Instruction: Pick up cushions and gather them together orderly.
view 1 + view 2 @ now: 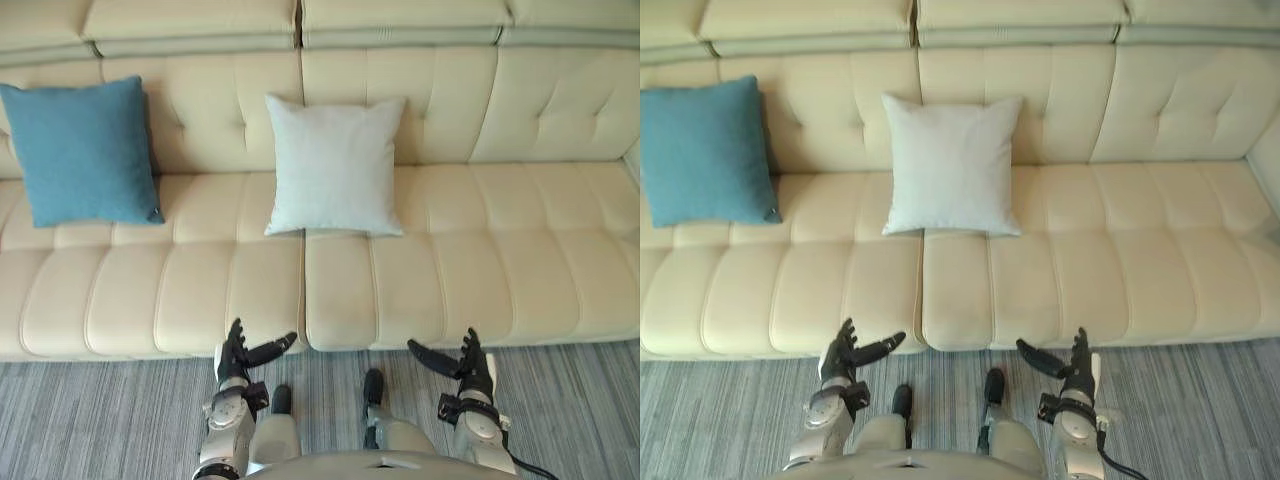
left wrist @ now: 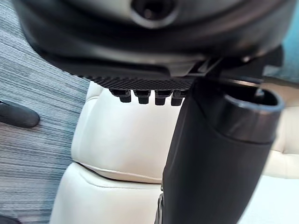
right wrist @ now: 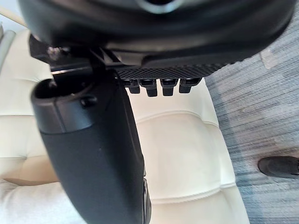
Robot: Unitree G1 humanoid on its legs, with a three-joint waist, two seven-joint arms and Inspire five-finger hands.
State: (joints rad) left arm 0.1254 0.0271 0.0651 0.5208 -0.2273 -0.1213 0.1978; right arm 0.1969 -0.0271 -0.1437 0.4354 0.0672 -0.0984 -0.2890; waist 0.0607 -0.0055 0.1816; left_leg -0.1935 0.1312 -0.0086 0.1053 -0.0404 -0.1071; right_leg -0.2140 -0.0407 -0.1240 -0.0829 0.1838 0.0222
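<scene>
Leaning against the backrest toward the left of the cream sofa (image 1: 480, 250), a blue cushion (image 1: 82, 150) stands upright on the seat. Well apart from it, a white cushion (image 1: 335, 165) leans on the backrest the same way, above the seam between two seat pads. Lower down, before the seat's front edge and over the grey striped carpet (image 1: 100, 420), the left hand (image 1: 232, 360) hovers with fingers straight and thumb spread inward, holding nothing, and further right the right hand (image 1: 472, 368) mirrors it, fingers straight and empty.
</scene>
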